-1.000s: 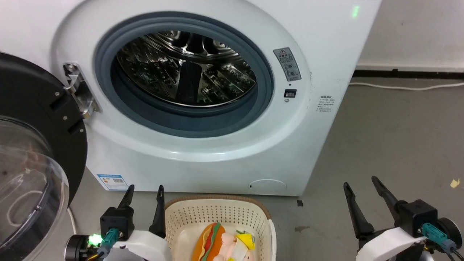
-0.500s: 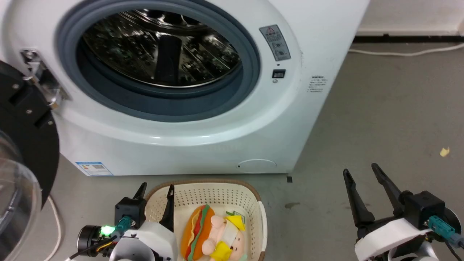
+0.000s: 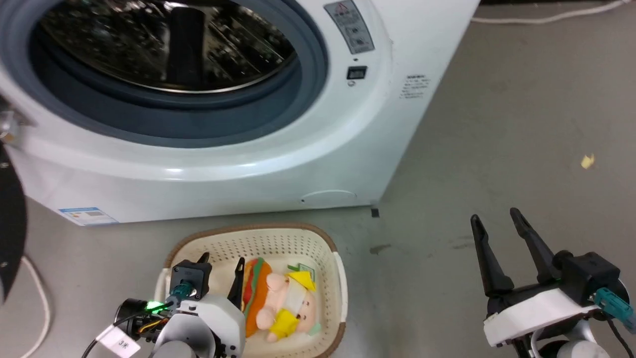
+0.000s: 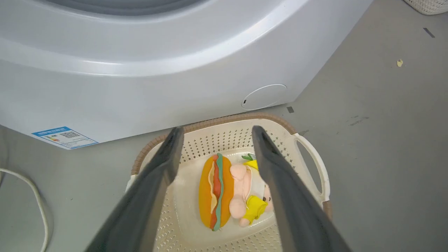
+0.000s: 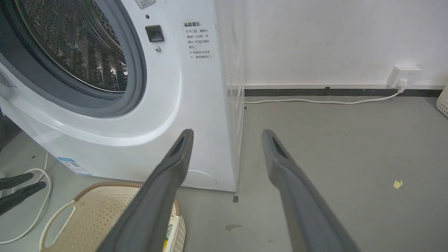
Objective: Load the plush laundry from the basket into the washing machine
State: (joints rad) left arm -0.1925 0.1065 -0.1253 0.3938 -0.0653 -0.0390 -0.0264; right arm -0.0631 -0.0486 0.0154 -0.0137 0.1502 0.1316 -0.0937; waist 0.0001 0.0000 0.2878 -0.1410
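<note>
The plush laundry (image 3: 278, 298), a peach-pink doll in yellow with an orange striped burger part, lies in the cream basket (image 3: 248, 229) on the floor in front of the white washing machine (image 3: 198, 164). The washer's steel drum (image 3: 164, 44) stands exposed inside the grey gasket. My left gripper (image 3: 222, 259) is open above the basket's left half, just left of the plush. In the left wrist view the plush (image 4: 227, 189) shows between and below the open gripper (image 4: 217, 130), not touched. My right gripper (image 3: 494, 215) is open and empty over bare floor, far right of the basket.
The door's black rim (image 3: 10, 223) juts in at the left edge. A white cable (image 3: 35, 283) curls on the floor left of the basket. Another cable (image 5: 315, 101) runs along the wall to a socket (image 5: 404, 73). A yellow scrap (image 3: 588, 160) lies on the grey floor.
The head camera has tilted down, so the whole picture shifted. My left gripper has moved from beside the basket's left rim to over its inside, nearer the plush. The right gripper has moved slightly lower and turned a little.
</note>
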